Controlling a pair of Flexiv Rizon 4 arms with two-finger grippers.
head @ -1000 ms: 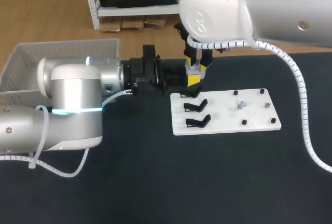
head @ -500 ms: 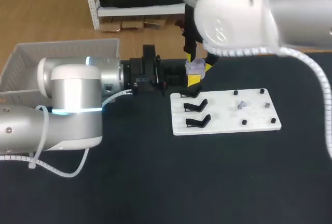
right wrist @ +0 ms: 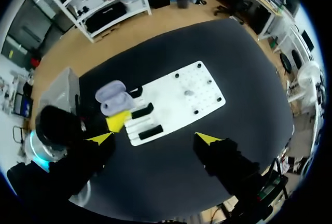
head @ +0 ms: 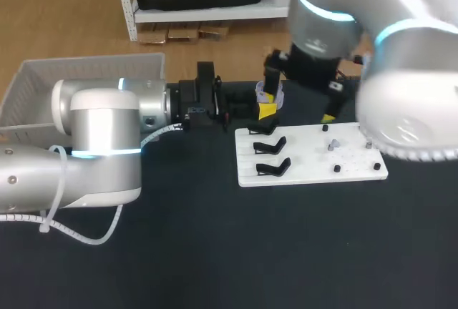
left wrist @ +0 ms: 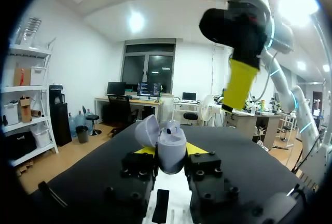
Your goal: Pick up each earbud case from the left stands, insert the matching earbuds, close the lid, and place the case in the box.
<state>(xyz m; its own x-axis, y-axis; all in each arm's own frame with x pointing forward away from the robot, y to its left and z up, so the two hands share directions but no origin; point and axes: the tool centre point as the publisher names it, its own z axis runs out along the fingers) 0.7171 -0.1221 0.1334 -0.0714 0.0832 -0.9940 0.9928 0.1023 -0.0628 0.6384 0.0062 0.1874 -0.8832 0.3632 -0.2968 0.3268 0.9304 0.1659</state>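
My left gripper (head: 266, 107) is shut on a lavender earbud case (head: 270, 94), held just behind the white board (head: 315, 159). In the left wrist view the case (left wrist: 170, 143) stands between the yellow fingertips (left wrist: 195, 148) with its lid (left wrist: 146, 131) open and an earbud (left wrist: 171, 128) seated inside. My right gripper (right wrist: 154, 138) is open wide and empty, high above the table; its yellow finger (left wrist: 238, 81) hangs beyond the case. From up there the case (right wrist: 115, 99) and one loose earbud (right wrist: 189, 93) on the board show. That earbud (head: 331, 144) lies among the board's pegs.
Three black stands (head: 270, 156) sit empty on the board's left half. A grey basket (head: 79, 84) stands at the table's far left, behind my left arm. Dark tabletop stretches in front of the board.
My right gripper has opened wide and drawn up and to the right, away from the case. The left gripper has kept still with the case.
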